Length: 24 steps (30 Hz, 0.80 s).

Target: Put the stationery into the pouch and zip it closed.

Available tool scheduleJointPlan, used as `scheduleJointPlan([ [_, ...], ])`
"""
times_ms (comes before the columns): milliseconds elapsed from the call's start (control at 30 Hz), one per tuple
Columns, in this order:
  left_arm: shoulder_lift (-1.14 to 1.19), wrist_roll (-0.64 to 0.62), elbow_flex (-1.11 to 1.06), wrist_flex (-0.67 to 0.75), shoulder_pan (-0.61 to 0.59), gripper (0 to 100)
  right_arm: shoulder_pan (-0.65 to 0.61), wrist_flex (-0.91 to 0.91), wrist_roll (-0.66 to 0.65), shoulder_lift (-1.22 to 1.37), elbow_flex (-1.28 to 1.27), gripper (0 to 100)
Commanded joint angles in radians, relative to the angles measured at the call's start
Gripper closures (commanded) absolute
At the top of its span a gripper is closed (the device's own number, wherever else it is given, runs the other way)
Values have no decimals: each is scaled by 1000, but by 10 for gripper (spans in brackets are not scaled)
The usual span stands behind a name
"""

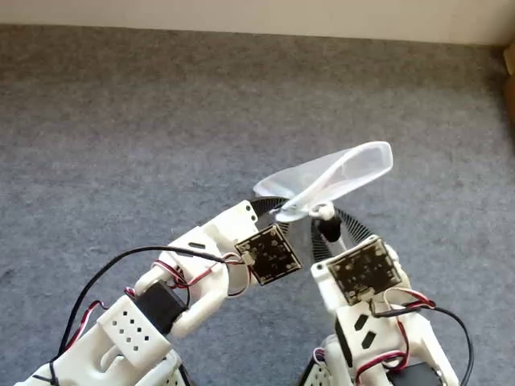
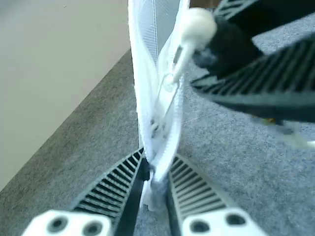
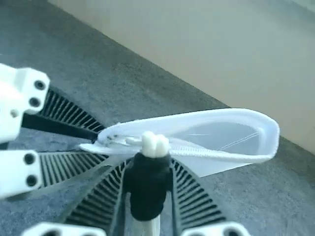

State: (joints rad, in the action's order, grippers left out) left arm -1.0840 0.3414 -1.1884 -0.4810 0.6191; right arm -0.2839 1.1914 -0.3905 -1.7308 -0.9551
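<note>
Left wrist view has the left gripper (image 2: 153, 172) closest, its ribbed black fingers (image 2: 115, 189) pressed together on the corner of the translucent white pouch (image 2: 147, 73). Just past that pinch the zipper pull (image 2: 216, 42), a black stub with a white knob, sits clamped in the right gripper (image 2: 231, 54), whose fingers cross in front of the grey carpeted surface (image 2: 221, 147).

From the right wrist, the right gripper (image 3: 150, 164) is closed on the same pull (image 3: 147, 189), and the left gripper's fingers (image 3: 69, 120) come in from the side and cover the pouch's near end.

In the high view the two grippers (image 1: 278, 213) (image 1: 326, 221) meet at that near end, the grips showing beyond their camera boards. The pouch (image 1: 338, 177) runs lengthwise from them toward the far right. Beyond the pull its two zipper edges stand apart in a loop. Carpet (image 1: 121, 121) lies all around, with a pale wall (image 1: 241, 14) along the far edge.
</note>
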Motion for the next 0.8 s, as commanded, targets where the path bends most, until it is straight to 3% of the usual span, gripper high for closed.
scheduleJointPlan([
  [0,-5,-8,-4,-8,-42,994,61,-76,41,-19,61,992],
  [267,-5,-8,-5,-9,-42,994,71,-108,44,-19,59,993],
  [500,-5,-8,-4,-9,-59,994,208,-202,44,-19,-5,993],
  [767,-5,-8,-2,-9,-68,994,216,-242,44,-19,-42,993],
])
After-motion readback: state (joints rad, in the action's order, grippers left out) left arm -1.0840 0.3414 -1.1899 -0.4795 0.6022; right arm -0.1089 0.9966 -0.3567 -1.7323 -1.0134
